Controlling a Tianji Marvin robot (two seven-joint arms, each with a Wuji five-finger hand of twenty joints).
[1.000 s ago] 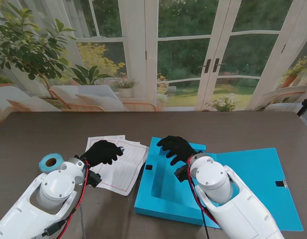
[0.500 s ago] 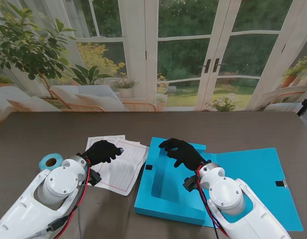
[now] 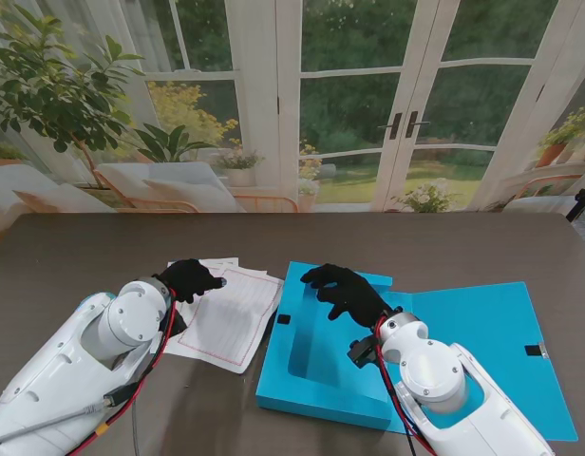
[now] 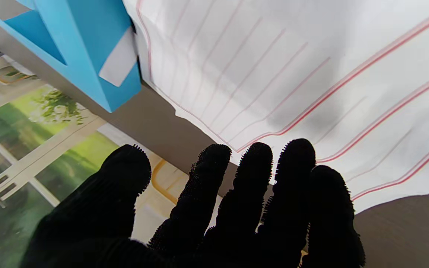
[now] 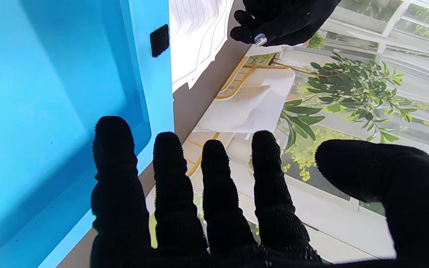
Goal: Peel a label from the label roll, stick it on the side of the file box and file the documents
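Observation:
The blue file box [image 3: 316,366] lies open, its lid [image 3: 492,332] flat to the right. A white label [image 4: 119,59] sits on the box's side [image 4: 88,41] facing the papers. The white, red-lined documents [image 3: 231,318] lie left of the box. My left hand [image 3: 190,278] hovers at their far left corner, fingers apart and holding nothing [image 4: 218,208]. My right hand [image 3: 342,290] spreads open above the box's far wall [image 5: 218,208], over the blue interior [image 5: 50,93]. The label roll is hidden behind my left forearm, apart from a blue sliver [image 3: 89,303].
The brown table [image 3: 463,247] stretches far and wide around the box. A black fastener patch [image 3: 284,319] sits on the box's left wall, another [image 3: 532,350] at the lid's right edge. A backdrop of windows and plants stands behind the far table edge.
My left arm swung farther from me, carrying the hand to the papers' far left corner and covering the label roll. My right arm drew back to the right; its hand stays over the box.

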